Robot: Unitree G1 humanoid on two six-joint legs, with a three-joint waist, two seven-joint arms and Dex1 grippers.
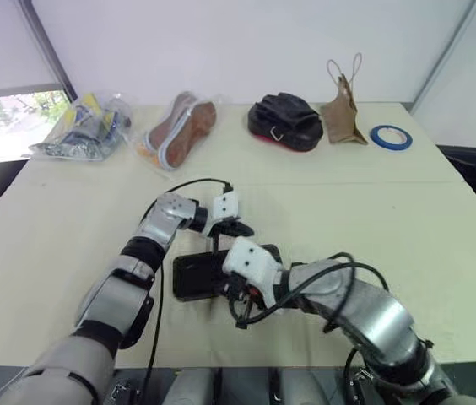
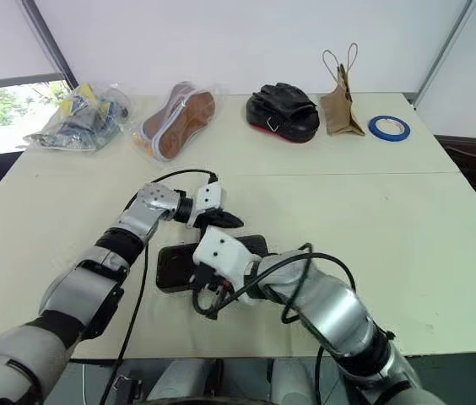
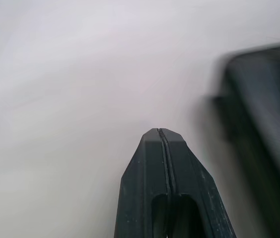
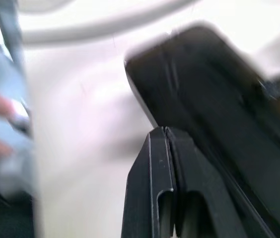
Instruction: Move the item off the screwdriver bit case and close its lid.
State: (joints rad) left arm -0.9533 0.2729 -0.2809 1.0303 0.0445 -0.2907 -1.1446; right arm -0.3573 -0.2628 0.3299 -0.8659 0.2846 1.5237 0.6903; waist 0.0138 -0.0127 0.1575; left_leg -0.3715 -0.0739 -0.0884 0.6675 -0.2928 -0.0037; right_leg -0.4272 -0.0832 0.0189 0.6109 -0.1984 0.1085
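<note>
case point(image 1: 192, 274) beside right pincer point(image 4: 165, 129), left pincer point(image 3: 159, 131) near

Bright, even light floods the table point(image 1: 407, 219); a window point(image 1: 10, 118) glows far left, shadows faint.

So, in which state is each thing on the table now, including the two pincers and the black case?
case: lying flat, lid seems down, partly hidden.
left pincer: shut, empty, beside the case.
right pincer: shut, empty, at the case's edge.
paper bag: upright, handles up.
tape roll: lying flat.
</note>
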